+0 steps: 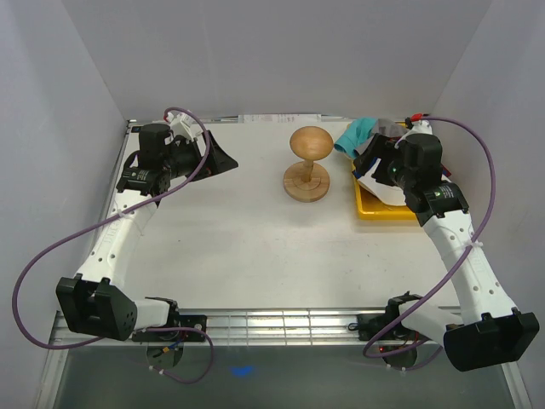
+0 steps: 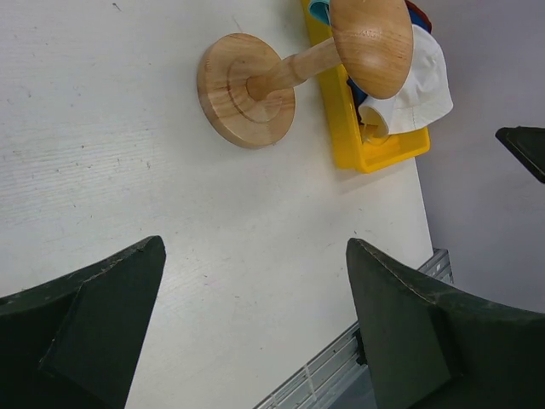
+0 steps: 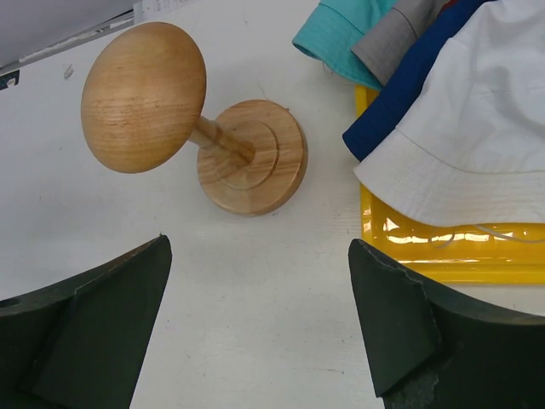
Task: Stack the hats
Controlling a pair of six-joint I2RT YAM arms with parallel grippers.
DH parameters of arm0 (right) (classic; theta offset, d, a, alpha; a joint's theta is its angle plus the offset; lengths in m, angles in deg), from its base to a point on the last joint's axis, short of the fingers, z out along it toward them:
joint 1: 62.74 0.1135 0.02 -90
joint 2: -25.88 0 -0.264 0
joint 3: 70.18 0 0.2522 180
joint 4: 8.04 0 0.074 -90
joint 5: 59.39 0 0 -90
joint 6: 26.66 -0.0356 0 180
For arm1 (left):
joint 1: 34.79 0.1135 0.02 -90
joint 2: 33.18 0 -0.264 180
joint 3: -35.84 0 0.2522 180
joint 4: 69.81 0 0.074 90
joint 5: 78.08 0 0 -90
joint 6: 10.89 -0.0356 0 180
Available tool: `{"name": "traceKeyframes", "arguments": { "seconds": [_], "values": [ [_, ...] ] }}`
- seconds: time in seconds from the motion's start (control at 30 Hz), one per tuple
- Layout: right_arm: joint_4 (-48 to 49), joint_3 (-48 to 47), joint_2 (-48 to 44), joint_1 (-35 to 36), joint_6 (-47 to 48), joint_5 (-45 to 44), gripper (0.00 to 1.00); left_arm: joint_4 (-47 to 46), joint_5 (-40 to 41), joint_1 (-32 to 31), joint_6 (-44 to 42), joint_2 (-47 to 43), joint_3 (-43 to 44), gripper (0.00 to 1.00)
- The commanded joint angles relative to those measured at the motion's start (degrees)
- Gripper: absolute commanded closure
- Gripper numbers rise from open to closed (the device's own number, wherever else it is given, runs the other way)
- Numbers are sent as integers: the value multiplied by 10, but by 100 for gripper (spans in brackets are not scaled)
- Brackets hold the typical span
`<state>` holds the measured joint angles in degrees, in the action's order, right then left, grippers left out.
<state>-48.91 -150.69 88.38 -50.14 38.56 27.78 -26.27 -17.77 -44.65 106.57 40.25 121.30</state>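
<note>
A round-topped wooden mushroom-shaped stand (image 2: 294, 68) sits on its disc base on the white table (image 2: 128, 170), just beside a flat yellow plastic tray (image 2: 345, 119) holding a pale whitish fabric bucket hat (image 2: 417, 85). The left gripper (image 2: 254, 247) hangs over bare tabletop, jaws wide, gripping nothing.

Left arm (image 1: 119, 234) and right arm (image 1: 464, 256): white moulded links dotted with small holes, black joint housings, and black boxy motor blocks at the end farthest from the jaws. A purple cable (image 1: 34, 273) loops along each arm from behind the jaws. Left gripper (image 2: 255, 290) and right gripper (image 3: 255, 290): two broad, matte black wedge fingers (image 2: 94, 332) with plain dark edges.
</note>
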Motion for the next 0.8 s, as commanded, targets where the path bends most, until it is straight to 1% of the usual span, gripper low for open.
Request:
{"name": "traceKeyframes", "arguments": {
  "seconds": [0.0, 0.4, 0.5, 0.53, 0.63, 0.73, 0.77],
  "values": [
    [-5, -24, -8, -1, 15, -6, 11, -2, -14, 0, -3, -12, 14, 2],
    [-50, -54, 27, -7, 28, -19, 11, 0, -20, -1, -2, -12, 20, 2],
    [-78, -84, 64, -31, 34, -25, 11, -1, -23, 0, 0, -12, 19, 2],
    [-88, -106, 92, -39, 38, -25, 10, -1, -24, 0, 2, -12, 17, 2],
    [-115, -134, 136, -71, 38, -21, 6, -2, -33, 0, 10, -14, 14, 3],
    [-107, -126, 155, -79, 36, -48, 4, -2, -41, 0, 15, -21, 8, 3],
    [-103, -111, 160, -81, 34, -55, 4, -2, -41, 0, 15, -25, 3, 3]
  ]
}}
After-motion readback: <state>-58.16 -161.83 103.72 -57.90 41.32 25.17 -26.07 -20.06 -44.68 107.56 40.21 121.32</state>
